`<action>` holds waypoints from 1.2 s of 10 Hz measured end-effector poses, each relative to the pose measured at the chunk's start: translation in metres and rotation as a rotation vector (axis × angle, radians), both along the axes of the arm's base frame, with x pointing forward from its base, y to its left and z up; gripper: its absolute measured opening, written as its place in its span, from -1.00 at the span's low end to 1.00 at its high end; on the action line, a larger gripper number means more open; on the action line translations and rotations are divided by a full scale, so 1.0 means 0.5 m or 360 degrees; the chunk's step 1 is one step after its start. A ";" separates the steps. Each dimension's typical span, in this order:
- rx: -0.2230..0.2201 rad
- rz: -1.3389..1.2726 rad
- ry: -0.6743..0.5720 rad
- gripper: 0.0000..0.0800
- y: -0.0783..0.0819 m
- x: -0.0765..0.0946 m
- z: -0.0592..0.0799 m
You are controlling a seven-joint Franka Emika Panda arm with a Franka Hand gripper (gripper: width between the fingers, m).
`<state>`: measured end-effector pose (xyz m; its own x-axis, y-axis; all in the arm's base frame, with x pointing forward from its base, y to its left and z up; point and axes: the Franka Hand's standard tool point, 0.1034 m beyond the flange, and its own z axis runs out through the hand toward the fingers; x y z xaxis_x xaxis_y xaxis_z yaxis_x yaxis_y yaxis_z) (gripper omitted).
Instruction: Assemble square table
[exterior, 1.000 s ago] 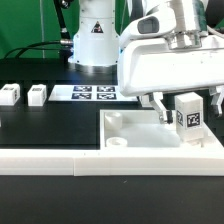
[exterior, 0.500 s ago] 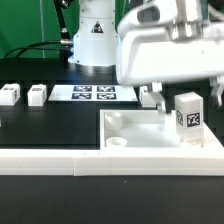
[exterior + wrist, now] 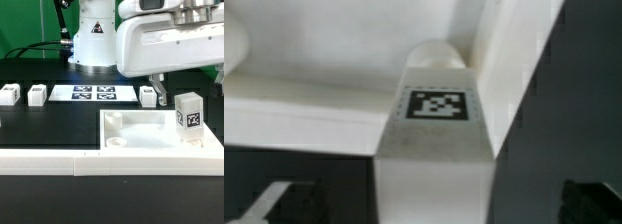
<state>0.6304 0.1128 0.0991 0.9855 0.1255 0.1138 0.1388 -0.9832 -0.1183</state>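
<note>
— Where does the leg lie from your fingers?

— Straight beneath them. My gripper (image 3: pixel 187 84) hangs over the upright leg (image 3: pixel 187 110). The fingers (image 3: pixel 274 200) are spread apart with nothing clamped. In the wrist view the leg runs down the gap between them, and as far as I can tell it is clear of both.

— And its long axis?

— Vertical, in line with my approach. I judge that a plain descent would set one finger on each side of it, with no wrist turn needed.

— What is it standing on?

— The leg stands in the corner of the square tabletop (image 3: pixel 150 135) directly under my fingers. The slab lies flat on the black table (image 3: pixel 50 125), rim upward, and reaches away from the fingers toward the exterior view's left. An empty corner socket (image 3: pixel 118 143) shows there. I can't tell whether the leg is seated fully.

— Surface?

— Smooth white plastic, which I expect to be slippery under the pads, so I'd want a square grip on opposite faces.

— Room?

— The rim sits tight around the leg's foot, but it's open higher up where I'd close. One loose leg block (image 3: pixel 148 96) sits near the fingers, just past the slab's far edge. Two more (image 3: pixel 38 94) lie well apart from them, beyond the marker board (image 3: pixel 95 93). The L-shaped rail (image 3: pixel 40 160) runs along the slab's near edge, out of my path.
</note>
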 end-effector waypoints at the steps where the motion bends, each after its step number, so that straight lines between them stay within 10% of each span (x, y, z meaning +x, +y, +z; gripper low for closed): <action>1: 0.0008 -0.0009 0.0096 0.62 0.007 0.003 -0.004; 10: 0.0012 0.0019 0.0339 0.57 0.009 -0.008 -0.022; 12: 0.0011 -0.0009 0.0342 -0.25 0.008 -0.008 -0.022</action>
<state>0.6265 0.1170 0.0882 0.9879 0.1198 -0.0984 0.1041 -0.9830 -0.1513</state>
